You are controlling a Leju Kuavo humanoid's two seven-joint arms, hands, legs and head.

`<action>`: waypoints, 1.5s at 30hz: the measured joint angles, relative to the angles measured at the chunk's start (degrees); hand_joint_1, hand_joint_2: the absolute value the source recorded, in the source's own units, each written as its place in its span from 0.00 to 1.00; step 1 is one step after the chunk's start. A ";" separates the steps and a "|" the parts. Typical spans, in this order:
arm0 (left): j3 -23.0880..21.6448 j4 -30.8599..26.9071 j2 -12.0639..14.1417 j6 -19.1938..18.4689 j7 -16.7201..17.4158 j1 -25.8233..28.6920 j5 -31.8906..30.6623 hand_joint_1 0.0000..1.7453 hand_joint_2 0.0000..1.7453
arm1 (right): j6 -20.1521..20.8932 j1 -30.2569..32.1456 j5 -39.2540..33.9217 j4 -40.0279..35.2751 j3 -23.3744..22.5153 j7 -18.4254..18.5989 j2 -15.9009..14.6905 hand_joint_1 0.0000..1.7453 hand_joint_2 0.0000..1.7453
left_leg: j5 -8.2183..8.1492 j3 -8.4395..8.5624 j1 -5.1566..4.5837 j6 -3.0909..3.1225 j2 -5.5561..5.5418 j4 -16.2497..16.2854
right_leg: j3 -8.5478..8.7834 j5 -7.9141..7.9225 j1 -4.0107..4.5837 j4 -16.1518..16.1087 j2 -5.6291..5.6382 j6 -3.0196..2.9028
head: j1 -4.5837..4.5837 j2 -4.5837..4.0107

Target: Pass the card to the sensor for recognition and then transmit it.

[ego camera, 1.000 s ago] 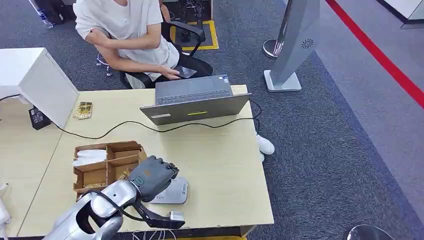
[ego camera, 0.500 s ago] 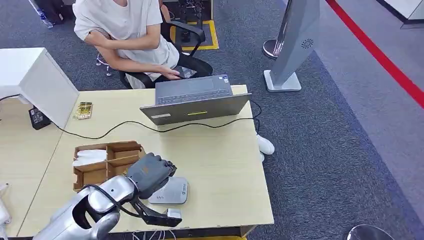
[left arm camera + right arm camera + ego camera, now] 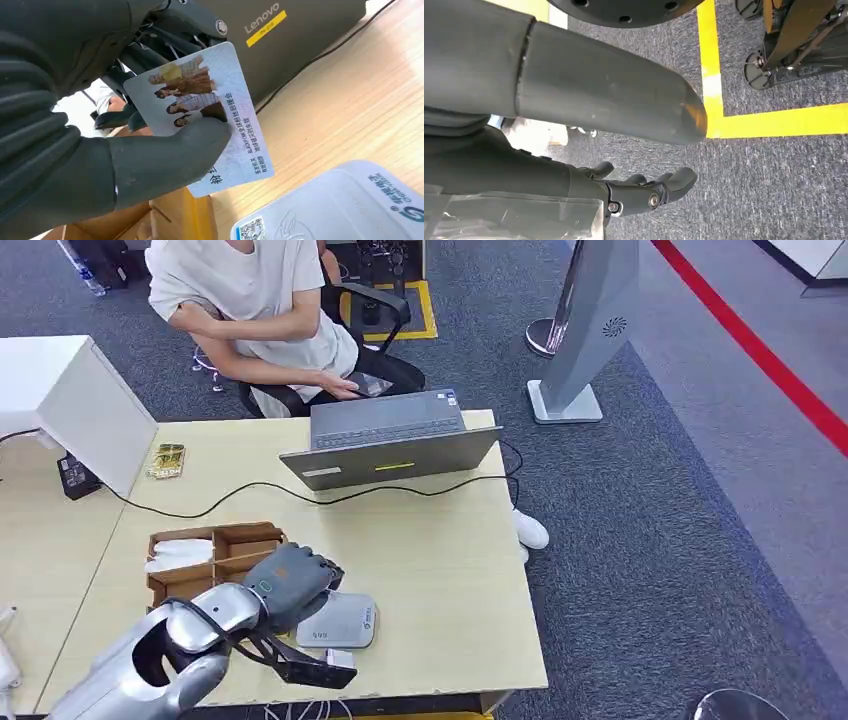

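1. Our left hand pinches the card between thumb and fingers; the card has printed figures and text on its face and hangs just above the sensor, with a gap between them in the left wrist view
2. In the head view the same hand sits over the sensor's far-left part, and the card itself is hidden under our fingers there
3. The sensor is a flat grey pad lying on the wooden table, close to the table's front edge
4. Just left of the sensor stands a brown divided box; its far-left compartment holds white folded items, and we cannot tell what the other compartments hold
5. A black cable runs across the table behind the box, and an open laptop stands at the far edge, facing a seated person
6. To the right of the sensor the tabletop is bare wood up to its right edge, beyond which lies grey carpet
7. Our right hand hangs over grey floor with a yellow line, fingers loosely apart and holding nothing
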 joint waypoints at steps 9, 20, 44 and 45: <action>-0.02 0.00 0.72 0.04 0.00 0.00 0.42 1.00 1.00 | 0.18 0.00 -0.02 0.00 0.00 0.09 -0.13 0.00 0.00 | 0.00 0.00 0.00 0.00 -0.01 0.00 | 0.00 0.00 0.00 0.00 0.00 0.00 | 0.00 0.02; -0.04 0.00 1.03 0.04 0.00 0.00 0.94 1.00 1.00 | 0.18 -0.01 0.07 0.00 0.00 0.09 -0.20 0.00 0.00 | 0.00 0.00 0.00 0.00 -0.01 0.00 | 0.00 0.00 0.00 0.00 0.00 0.00 | 0.02 0.02; -1.75 2.65 -0.27 4.57 -1.14 2.13 4.74 1.00 1.00 | 0.24 -0.07 1.86 0.00 0.17 0.09 -0.48 0.00 0.00 | -0.01 -0.01 -0.03 0.01 -0.02 0.00 | 0.01 -0.01 -0.04 -0.01 -0.04 0.01 | 0.00 0.02; -2.01 3.89 -1.12 5.42 -1.31 2.74 4.44 1.00 1.00 | 0.24 -0.12 1.92 0.00 0.17 0.09 -0.48 0.00 0.00 | -0.01 -0.02 -0.02 0.01 -0.02 0.00 | 0.01 -0.01 -0.03 -0.01 -0.05 0.01 | 0.04 0.02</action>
